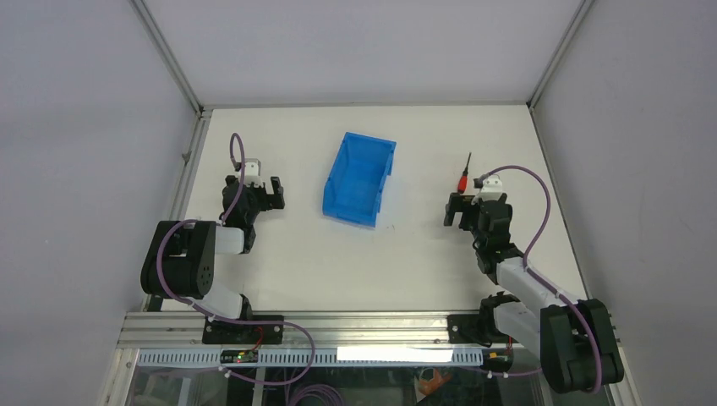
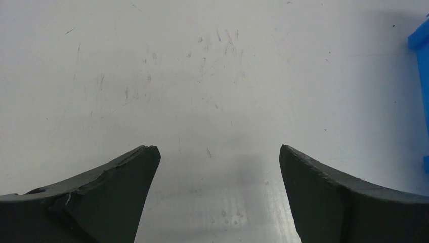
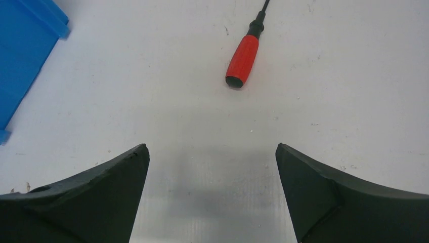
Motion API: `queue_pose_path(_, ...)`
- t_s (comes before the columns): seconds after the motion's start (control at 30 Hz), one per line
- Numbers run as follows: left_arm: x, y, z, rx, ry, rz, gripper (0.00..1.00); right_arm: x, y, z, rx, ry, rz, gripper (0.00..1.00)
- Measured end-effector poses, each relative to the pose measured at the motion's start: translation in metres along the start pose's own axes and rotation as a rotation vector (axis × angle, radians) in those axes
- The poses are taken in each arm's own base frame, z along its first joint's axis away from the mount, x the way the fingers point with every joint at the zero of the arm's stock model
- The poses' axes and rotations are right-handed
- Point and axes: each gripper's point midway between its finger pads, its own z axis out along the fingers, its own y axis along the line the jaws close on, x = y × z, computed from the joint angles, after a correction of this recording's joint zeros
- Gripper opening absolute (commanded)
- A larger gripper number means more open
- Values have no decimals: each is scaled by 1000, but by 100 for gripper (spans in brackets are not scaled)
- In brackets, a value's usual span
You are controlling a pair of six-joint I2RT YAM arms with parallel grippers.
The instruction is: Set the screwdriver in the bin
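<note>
Now | screwdriver [image 3: 243, 61] flat | handle toward right tool [image 3: 211, 149], shaft away

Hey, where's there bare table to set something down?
Bare table lies between the bin and the left gripper, and across the strip nearer the arms than the bin. Tightest spot: the screwdriver just beyond the right gripper.

red-handled screwdriver [image 1: 463, 177] flat, right of blue bin [image 1: 359, 178]

Robotics lab cell — scuffed white table [image 1: 355, 254], plain grey panel walls [image 1: 84, 127], aluminium frame rail [image 1: 338, 326]
</note>
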Motion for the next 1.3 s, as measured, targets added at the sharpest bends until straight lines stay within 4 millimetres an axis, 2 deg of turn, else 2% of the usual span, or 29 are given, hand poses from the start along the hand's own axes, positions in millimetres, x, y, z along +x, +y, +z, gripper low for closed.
queue_pose_path(0.23,0,0,0,0,0,0,99,-2,-1,0,8,10,-1,99)
queue_pose_path(0.33,0,0,0,0,0,0,99,-21,0,0,20,37,-1,99)
queue_pose_path(0.4,0,0,0,0,0,0,99,-55,0,0,44,21,31,99)
queue_pose_path(0.57,0,0,0,0,0,0,99,-157,4,-3,92,-51,127,99)
queue_pose_path(0.67,0,0,0,0,0,0,99,-181,3,2,129,-6,151,99)
queue_pose_path(0.73,0,0,0,0,0,0,99,-179,0,12,161,67,149,99)
queue_pose_path(0.8,0,0,0,0,1,0,99,-165,-3,23,185,157,143,98)
queue_pose_path(0.97,0,0,0,0,1,0,99,-108,-18,49,243,408,131,93)
queue_pose_path(1.03,0,0,0,0,0,0,99,-91,-23,57,254,480,136,89)
queue_pose_path(1.13,0,0,0,0,0,0,99,-66,-28,72,248,580,163,77)
queue_pose_path(1.3,0,0,0,0,1,0,99,-38,-26,102,205,692,198,69)
